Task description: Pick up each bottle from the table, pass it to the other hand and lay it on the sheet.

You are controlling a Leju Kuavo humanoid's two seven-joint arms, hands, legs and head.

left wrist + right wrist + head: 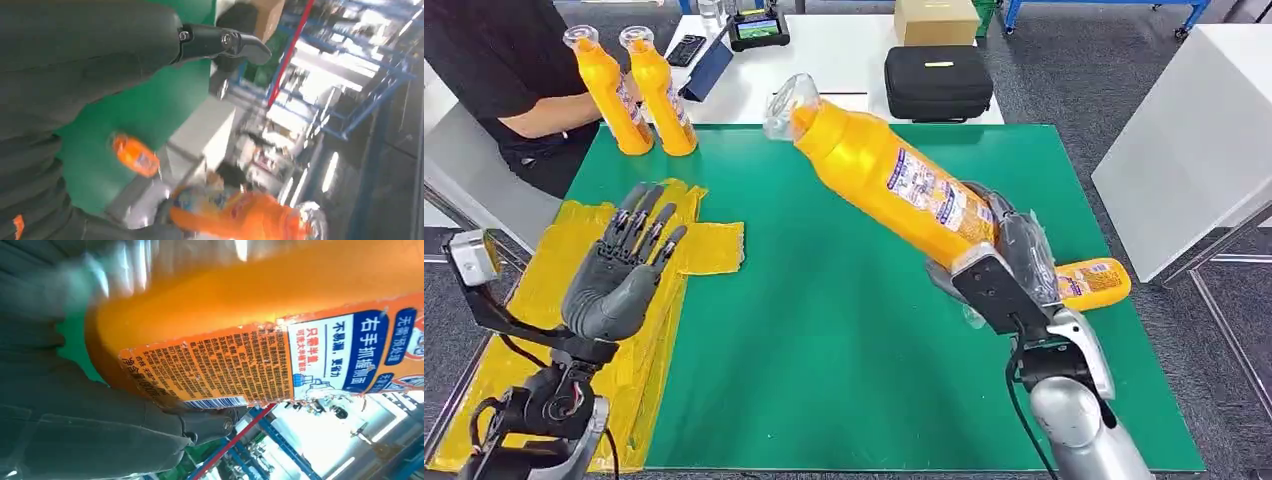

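Your right robot hand (999,262) grips the yellow bottle (886,180) by its lower body, lifted off the table (844,320) and tilted toward the left robot hand (624,268), which waits open, palm up, above the yellow sheet (709,247). No bottle lies on the sheet yet. I'd say the handover comes next; another bottle (1092,281) lies just behind your right robot hand, and two standing bottles (634,92) wait well beyond the left one.
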